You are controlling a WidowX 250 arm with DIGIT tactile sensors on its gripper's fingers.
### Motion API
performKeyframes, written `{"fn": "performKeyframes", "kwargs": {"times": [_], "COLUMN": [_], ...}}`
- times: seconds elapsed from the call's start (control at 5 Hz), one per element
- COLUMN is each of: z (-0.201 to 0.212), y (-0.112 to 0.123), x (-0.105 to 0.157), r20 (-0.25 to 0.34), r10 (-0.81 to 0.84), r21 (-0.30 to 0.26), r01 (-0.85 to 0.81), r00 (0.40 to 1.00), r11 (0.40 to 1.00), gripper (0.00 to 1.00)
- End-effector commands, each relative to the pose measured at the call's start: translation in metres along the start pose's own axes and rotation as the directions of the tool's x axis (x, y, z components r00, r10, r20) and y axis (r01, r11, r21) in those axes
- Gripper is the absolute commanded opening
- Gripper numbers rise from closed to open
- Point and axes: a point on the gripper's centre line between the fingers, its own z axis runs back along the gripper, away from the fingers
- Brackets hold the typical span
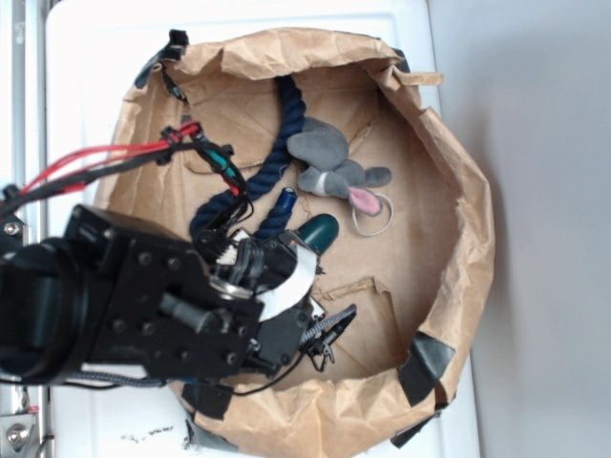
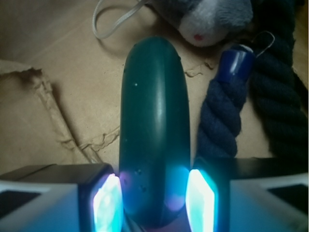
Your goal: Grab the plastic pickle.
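While the gripper [image 2: 153, 198] sits low inside the brown paper tray [image 1: 449, 286], its two fingers [image 2: 107, 203] stand on either side of the near end of the pickle [image 2: 153, 130], their glowing pads right against its sides. Pinching the pickle, as far as the wrist view shows; full contact on both pads cannot be confirmed.

The pickle lies flat on the tray floor, running straight out ahead of the gripper. Glossy dark green, rounded far end. In the exterior view only its tip [image 1: 318, 229] shows past the gripper body [image 1: 277, 286].

Just beside the pickle, on one side of the gripper, lies the navy rope [image 2: 227, 116], its blue-capped end close to the pickle but apart from it. The rope [image 1: 277, 162] curves away toward the tray wall.

Beyond the pickle's far end sits the grey plush mouse [image 2: 212, 19], near but not touching. A white loop [image 2: 113, 21] lies on the tray floor next to it.

The tray rests on a white table [image 1: 86, 76].
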Motion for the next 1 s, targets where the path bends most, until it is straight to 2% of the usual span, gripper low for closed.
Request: {"fn": "performKeyframes", "kwargs": {"times": [0.0,0.2,0.4,0.6,0.8], "z": [0.094,0.142,0.163,0.187,0.192], "y": [-0.013,-0.010,-0.006,-0.001,0.000], "x": [0.033,0.047,0.047,0.044,0.045], "r20": [-0.138,-0.142,-0.075,0.019,0.096], "r10": [-0.025,-0.071,-0.146,-0.158,-0.213], "r21": [-0.128,-0.151,-0.156,-0.123,-0.034], "r01": [0.008,0.049,0.133,0.159,0.217], "r00": [0.990,0.987,0.986,0.987,0.972], "r11": [0.992,0.987,0.979,0.980,0.975], "gripper": [0.00,0.00,0.00,0.00,0.67]}}
